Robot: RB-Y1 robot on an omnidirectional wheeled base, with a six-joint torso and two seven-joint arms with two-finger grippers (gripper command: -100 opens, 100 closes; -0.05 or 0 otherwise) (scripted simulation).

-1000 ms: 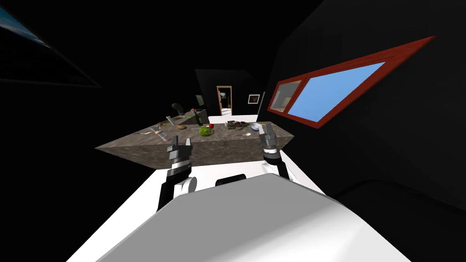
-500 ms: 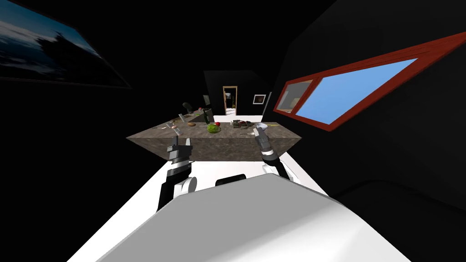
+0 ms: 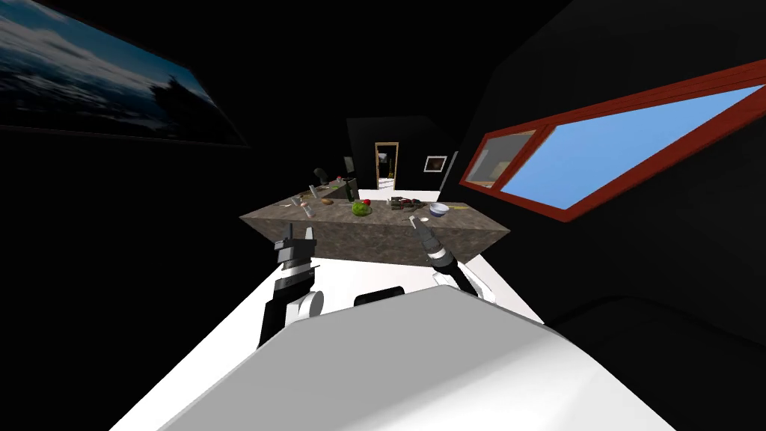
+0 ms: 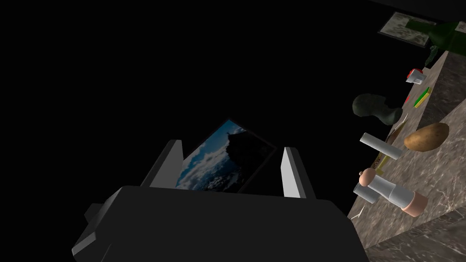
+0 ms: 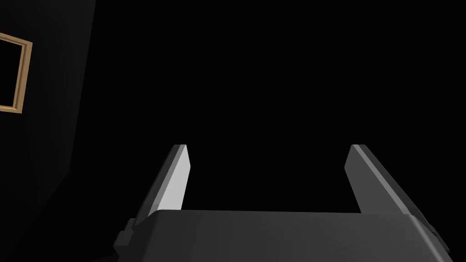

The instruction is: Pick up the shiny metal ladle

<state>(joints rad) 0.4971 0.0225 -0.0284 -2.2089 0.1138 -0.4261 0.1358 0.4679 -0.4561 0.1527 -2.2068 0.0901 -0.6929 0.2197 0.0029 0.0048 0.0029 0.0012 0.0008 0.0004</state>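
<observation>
Ahead in the head view, a brown stone counter (image 3: 351, 238) has black area on either flank. The ladle (image 3: 423, 220) lies near the counter's front edge, toward its right end, with the right gripper (image 3: 414, 221) just beside it. The left gripper (image 3: 297, 241) hangs before the counter's front face. Left wrist view: fingers released, beside the counter's edge near a pepper mill (image 4: 391, 193) and potato (image 4: 426, 136). Right wrist view: fingers spread apart.
</observation>
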